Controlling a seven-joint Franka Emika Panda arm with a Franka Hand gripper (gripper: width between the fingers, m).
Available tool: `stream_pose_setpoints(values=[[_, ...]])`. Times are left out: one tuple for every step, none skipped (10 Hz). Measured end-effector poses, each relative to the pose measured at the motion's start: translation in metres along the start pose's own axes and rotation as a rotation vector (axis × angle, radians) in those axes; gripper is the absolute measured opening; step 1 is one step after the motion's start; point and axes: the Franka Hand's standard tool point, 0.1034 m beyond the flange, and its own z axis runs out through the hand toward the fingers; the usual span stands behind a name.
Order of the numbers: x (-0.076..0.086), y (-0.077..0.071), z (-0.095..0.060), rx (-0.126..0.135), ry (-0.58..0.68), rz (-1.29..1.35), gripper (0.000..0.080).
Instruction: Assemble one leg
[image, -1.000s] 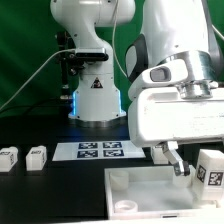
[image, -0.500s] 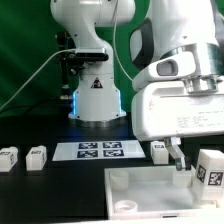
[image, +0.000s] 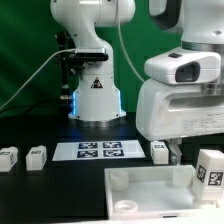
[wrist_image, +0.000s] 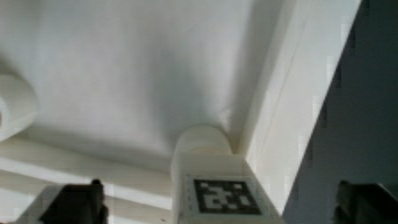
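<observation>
**A:** Exterior view first. Where's the leg?

**B:** An upright leg (image: 210, 168) stands at the white panel's (image: 140, 185) end on the exterior view's right. A lying leg (image: 159, 150) sits just beside the marker board (image: 98, 150). A far-left leg (image: 8, 158) and a neighbour leg (image: 36, 156) rest on the tabletop (image: 60, 195).

**A:** And the jaws?

**B:** Mostly hidden under the arm there.

**A:** Wrist view?

**B:** Jaws spread wide. The dark fingertips (wrist_image: 75, 203) stand well apart with a tagged leg (wrist_image: 217, 185) between them, untouched, and the white panel (wrist_image: 143, 90) behind it.
</observation>
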Motion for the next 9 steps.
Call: stream_pose_setpoints(values=[[0.0, 0.0, 0.001, -0.001, 0.011, 0.0, 0.0649], [0.0, 0.0, 0.002, -0.001, 0.01, 0.0, 0.0649], [0.001, 0.001, 0.003, -0.001, 0.01, 0.002, 0.0649], [0.003, 0.005, 0.009, -0.001, 0.008, 0.008, 0.0649], [0.009, 0.007, 0.011, -0.002, 0.006, 0.018, 0.0649], [0.015, 0.006, 0.011, -0.002, 0.01, 0.029, 0.0649], [0.016, 0.004, 0.01, -0.002, 0.012, 0.043, 0.0649], [0.015, 0.004, 0.012, -0.002, 0.009, 0.06, 0.0649], [0.015, 0.004, 0.012, -0.002, 0.009, 0.061, 0.0649]])
